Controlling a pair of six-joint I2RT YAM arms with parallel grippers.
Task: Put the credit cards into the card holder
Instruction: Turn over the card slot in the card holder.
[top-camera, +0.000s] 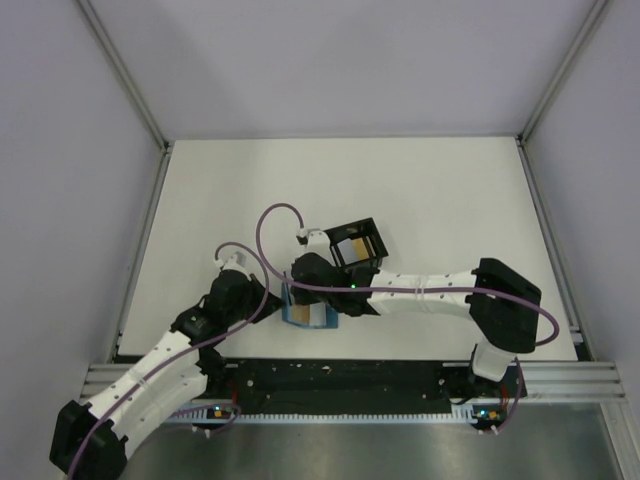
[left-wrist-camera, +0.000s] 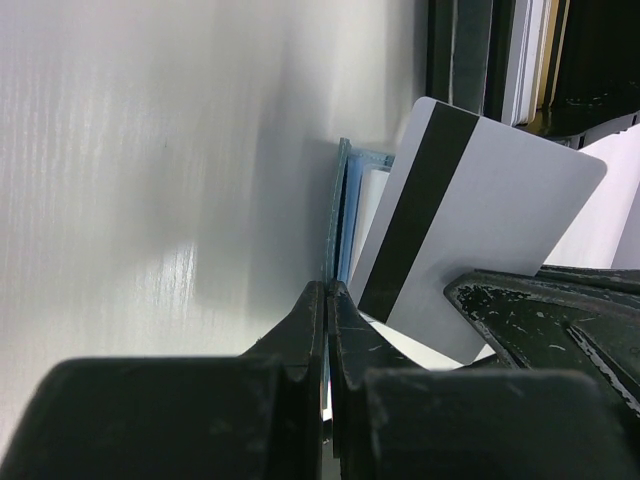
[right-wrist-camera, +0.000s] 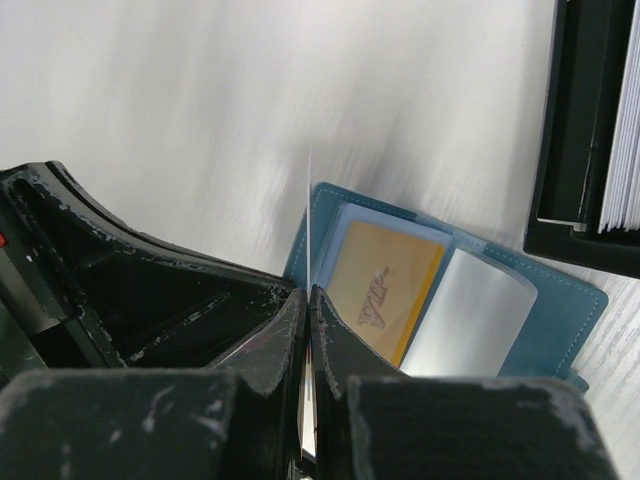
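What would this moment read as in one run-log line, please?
left gripper: shut on card holder edge | right gripper: shut on magnetic-stripe card at card holder | orange card: already in sleeve

My left tool (left-wrist-camera: 326, 300), jaws closed, nips the edge of the teal card holder (left-wrist-camera: 342, 215) on the white desk (left-wrist-camera: 150, 200). Beside it, my right tool (left-wrist-camera: 470, 300) grips a tilted grey card (left-wrist-camera: 490, 210) with a black stripe; black tray (left-wrist-camera: 470, 50) behind.

Top cam overhead, wrist cams near wallet (right-wrist-camera: 570, 320)
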